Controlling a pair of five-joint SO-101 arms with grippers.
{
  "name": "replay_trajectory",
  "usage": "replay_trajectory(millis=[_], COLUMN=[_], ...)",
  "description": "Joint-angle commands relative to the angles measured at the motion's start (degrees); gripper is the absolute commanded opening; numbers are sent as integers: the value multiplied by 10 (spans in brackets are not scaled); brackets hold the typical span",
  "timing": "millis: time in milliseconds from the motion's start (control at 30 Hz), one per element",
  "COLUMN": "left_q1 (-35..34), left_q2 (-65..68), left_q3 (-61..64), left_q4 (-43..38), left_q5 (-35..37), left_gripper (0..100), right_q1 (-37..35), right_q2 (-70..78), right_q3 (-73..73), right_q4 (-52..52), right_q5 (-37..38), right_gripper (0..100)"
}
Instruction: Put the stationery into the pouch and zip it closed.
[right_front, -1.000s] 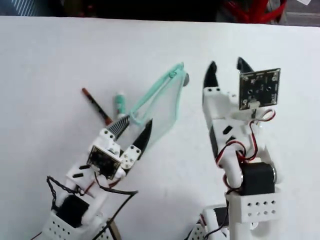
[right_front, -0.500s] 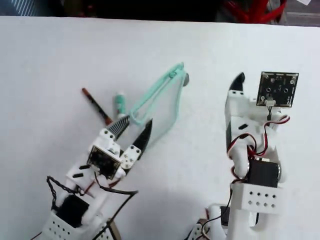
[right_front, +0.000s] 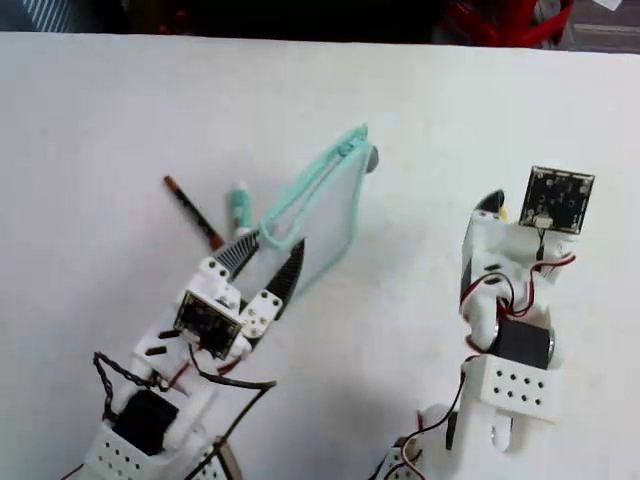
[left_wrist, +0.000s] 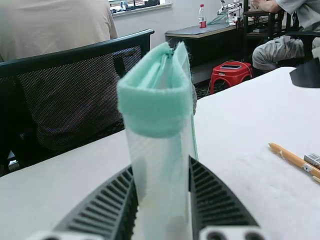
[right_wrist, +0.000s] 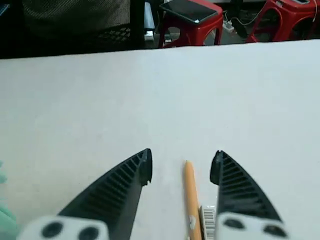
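Two arms sit at a white surface (right_front: 120, 110). The mesh pouch (right_front: 325, 205) is held upright left of centre, its near end pinched between the left fingers (left_wrist: 110, 205). It looks soft and light and will likely sag, so grip the teal zip band, not the mesh. The right fingers (right_wrist: 117, 192) are spread, straddling a pencil (right_wrist: 191, 200) — stiff, thin, likely to roll — so grasp mid-shaft. A pen (right_front: 192, 212) and a marker (right_front: 240, 206) lie near the pouch.
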Motion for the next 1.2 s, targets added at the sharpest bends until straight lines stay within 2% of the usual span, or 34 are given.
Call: replay_trajectory(millis=[0,300,500,767,1167], left_q1=[-4,-3,-2,-2,-2], left_q2=[2,2,2,2,2], left_q3=[4,4,4,4,4], left_q4=[-4,-4,-4,-4,-4], left_q5=[-4,-6,-6,-6,-6], left_gripper=[132,132,132,132,132], right_q1=[6,40,95,101,104], right_q2=[-7,-7,-7,0,265], right_q3=[29,127,133,138,0], right_q4=[-11,-11,-8,-7,-11], right_q5=[3,3,0,2,2], right_gripper=[194,196,194,194,193])
